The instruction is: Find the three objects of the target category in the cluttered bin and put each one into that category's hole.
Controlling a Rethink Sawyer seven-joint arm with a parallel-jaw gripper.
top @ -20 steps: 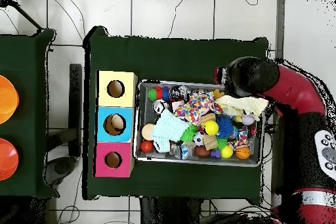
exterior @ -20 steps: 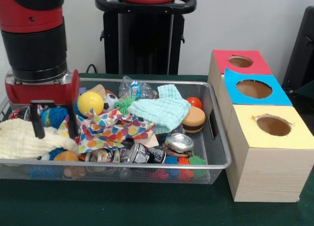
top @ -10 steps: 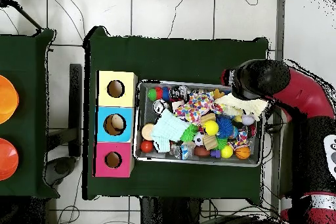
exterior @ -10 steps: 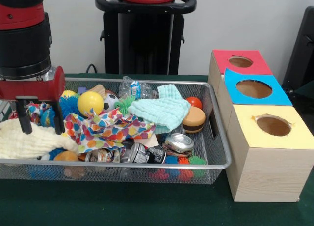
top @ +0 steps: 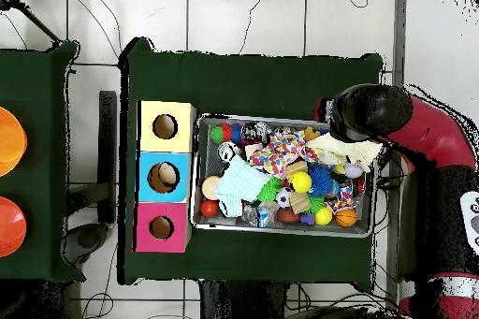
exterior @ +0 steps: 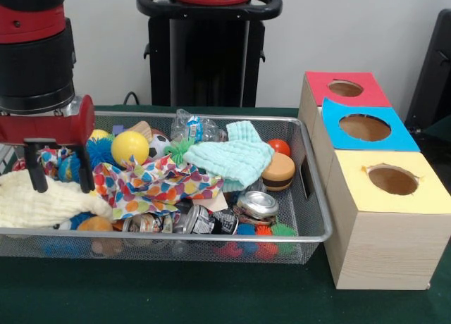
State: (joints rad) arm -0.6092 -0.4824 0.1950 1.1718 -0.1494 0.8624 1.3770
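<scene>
The gripper (exterior: 59, 187) is hanging with its two fingers spread apart, empty, over the cream cloth (exterior: 39, 203), which is lying with its long axis along the wire bin's (exterior: 211, 236) front rim. Just beyond the fingers, the yellow ball (exterior: 130, 148) is sitting. Farther off, past the bin's opposite end, the three holed boxes (exterior: 384, 197) are standing.

arm (exterior: 35, 49): cut off by the front view's top and left edges
hand (top: 344, 142): hidden under the arm in the overhead view
cream cloth (exterior: 42, 203): runs past the left edge
low items behind bin (exterior: 211, 236) mesh: too blurred to identify
</scene>
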